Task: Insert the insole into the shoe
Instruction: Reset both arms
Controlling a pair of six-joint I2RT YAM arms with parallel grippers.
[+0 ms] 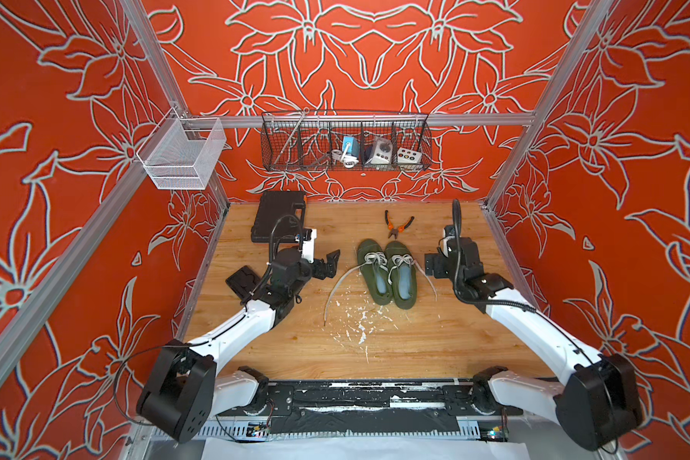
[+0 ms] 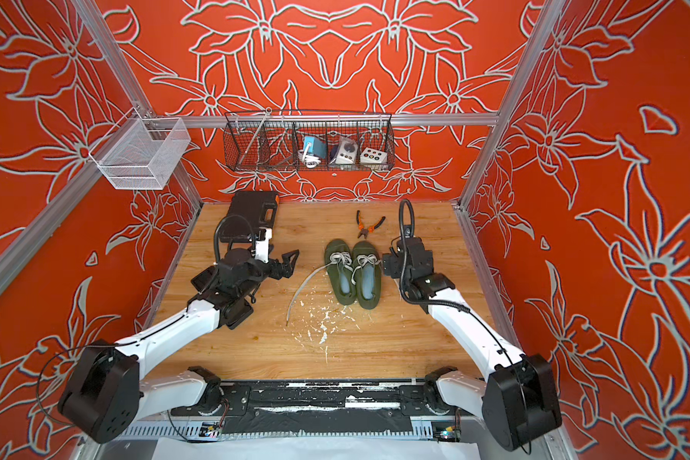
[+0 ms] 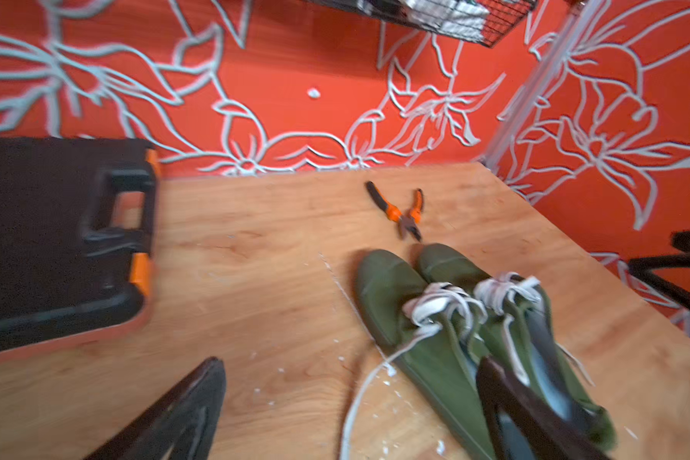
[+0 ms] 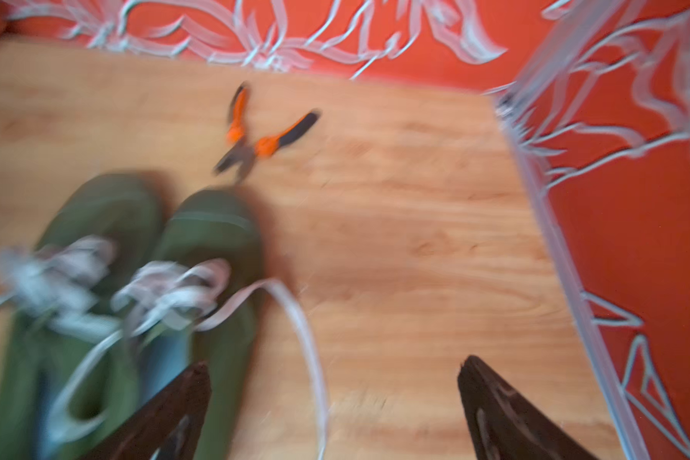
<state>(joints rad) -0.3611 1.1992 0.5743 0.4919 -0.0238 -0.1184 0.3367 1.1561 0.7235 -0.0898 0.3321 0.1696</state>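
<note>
Wooden tabletop (image 1: 435, 342) (white-flecked) carries green shoes (image 1: 369, 249) between red floral walls (image 1: 355, 59).

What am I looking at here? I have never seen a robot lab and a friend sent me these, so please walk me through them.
This is a robot with two arms mounted at the near edge of a wooden table, each ending in a two-fingered gripper. Two pictures come from cameras overhead; the two blurry ones come from cameras on the wrists, where the dark fingers poke into view. On the table stand two green shoes side by side, with what looks like a pale blue insole inside each; pliers lie beyond them and a black tool case at the far corner. The left gripper and the right gripper are both open and hold nothing.
</note>
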